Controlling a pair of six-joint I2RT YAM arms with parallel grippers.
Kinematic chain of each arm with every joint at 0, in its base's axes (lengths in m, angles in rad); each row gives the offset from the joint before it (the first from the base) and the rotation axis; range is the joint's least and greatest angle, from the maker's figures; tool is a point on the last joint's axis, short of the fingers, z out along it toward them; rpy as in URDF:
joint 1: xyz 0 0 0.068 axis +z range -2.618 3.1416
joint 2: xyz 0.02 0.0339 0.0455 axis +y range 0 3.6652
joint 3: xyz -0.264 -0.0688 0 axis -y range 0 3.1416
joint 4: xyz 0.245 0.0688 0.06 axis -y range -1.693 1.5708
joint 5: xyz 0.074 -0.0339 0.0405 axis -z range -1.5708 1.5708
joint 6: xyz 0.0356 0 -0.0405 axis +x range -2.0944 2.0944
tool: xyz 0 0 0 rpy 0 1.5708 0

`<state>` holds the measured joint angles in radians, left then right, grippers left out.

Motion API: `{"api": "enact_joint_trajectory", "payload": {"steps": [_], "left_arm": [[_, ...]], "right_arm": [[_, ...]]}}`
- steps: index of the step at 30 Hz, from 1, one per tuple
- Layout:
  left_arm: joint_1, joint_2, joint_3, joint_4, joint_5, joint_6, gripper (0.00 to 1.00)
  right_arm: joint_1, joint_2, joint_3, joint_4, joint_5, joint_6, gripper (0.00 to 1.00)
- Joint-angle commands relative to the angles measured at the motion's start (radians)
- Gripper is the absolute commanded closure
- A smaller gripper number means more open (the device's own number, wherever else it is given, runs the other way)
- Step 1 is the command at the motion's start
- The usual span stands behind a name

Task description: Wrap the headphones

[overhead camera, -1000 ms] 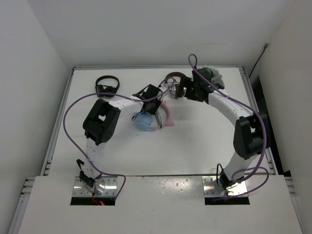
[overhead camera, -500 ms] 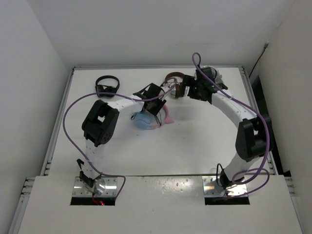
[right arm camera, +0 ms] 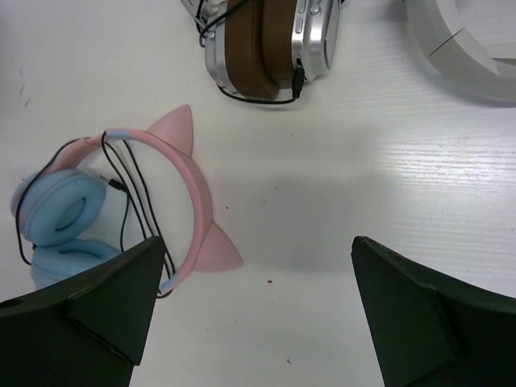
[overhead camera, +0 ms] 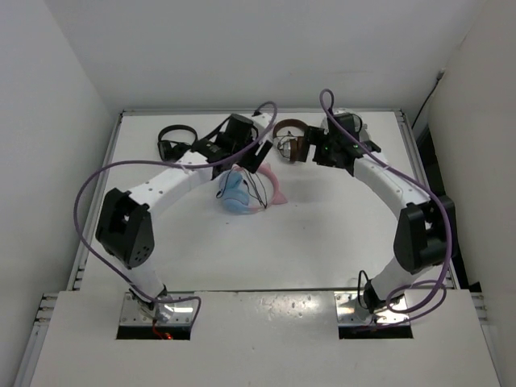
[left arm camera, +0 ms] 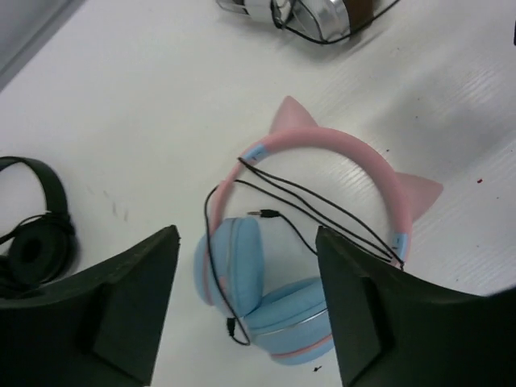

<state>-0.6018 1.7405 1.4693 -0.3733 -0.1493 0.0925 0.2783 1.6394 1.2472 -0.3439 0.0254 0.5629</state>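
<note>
Both pairs of jaws are spread wide and hold nothing. Left arm's jaws hang directly above the headphones (left arm camera: 242,274), which lie flat on the white table (overhead camera: 339,234), towards its far side near the middle. Their two light blue ear cups overlap, and the pink headband arcs away with its cat ears pointing outward. A thin dark cable (left arm camera: 339,219) crosses the headband's hoop in a few loose strands, its plug resting inside the hoop. Right arm's jaws hover over bare table just beside the headband. A brown-and-silver pair (right arm camera: 266,48) lies further back, and a black pair (left arm camera: 36,234) lies apart to the left.
</note>
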Motion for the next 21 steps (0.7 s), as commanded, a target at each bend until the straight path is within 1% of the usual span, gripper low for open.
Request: {"api": "enact_joint_trajectory", "payload": {"steps": [1,2,3,4,5,6,7,8,11,14,16,21], "left_arm": [[0.077,-0.113,0.010,-0.045,0.007,-0.082,0.22],[0.101,-0.130,0.010,-0.067,0.033,-0.103,0.06],[0.149,-0.147,-0.001,-0.078,0.068,-0.118,0.00],[0.171,-0.180,-0.024,-0.087,0.138,-0.128,0.00],[0.201,-0.197,-0.041,-0.087,0.158,-0.140,0.00],[0.215,-0.216,-0.059,-0.087,0.159,-0.151,0.00],[0.227,-0.258,-0.110,-0.087,0.171,-0.151,0.00],[0.240,-0.278,-0.139,-0.063,0.183,-0.161,0.00],[0.276,-0.334,-0.249,-0.033,0.183,-0.162,0.00],[0.299,-0.367,-0.349,-0.012,0.162,-0.149,0.00],[0.310,-0.378,-0.424,0.031,0.162,-0.140,0.00],[0.342,-0.398,-0.495,0.079,0.192,-0.151,0.00]], "right_arm": [[-0.005,-0.070,-0.021,0.033,-0.014,-0.095,0.03],[-0.017,-0.070,-0.032,0.033,-0.025,-0.121,0.03],[-0.027,-0.082,-0.032,0.023,-0.041,-0.150,0.03],[-0.039,-0.082,-0.044,0.023,-0.070,-0.203,0.02],[-0.069,-0.107,-0.063,0.011,-0.088,-0.230,0.02],[-0.086,-0.119,-0.074,0.000,-0.100,-0.251,0.00],[-0.105,-0.131,-0.103,0.000,-0.137,-0.299,0.00],[-0.141,-0.156,-0.120,0.000,-0.154,-0.322,0.00],[-0.197,-0.185,-0.190,0.000,-0.218,-0.425,0.00],[-0.305,-0.196,-0.255,-0.012,-0.292,-0.480,0.00],[-0.332,-0.207,-0.296,-0.012,-0.309,-0.506,0.00],[-0.341,-0.236,-0.348,-0.012,-0.289,-0.528,0.00]]}}
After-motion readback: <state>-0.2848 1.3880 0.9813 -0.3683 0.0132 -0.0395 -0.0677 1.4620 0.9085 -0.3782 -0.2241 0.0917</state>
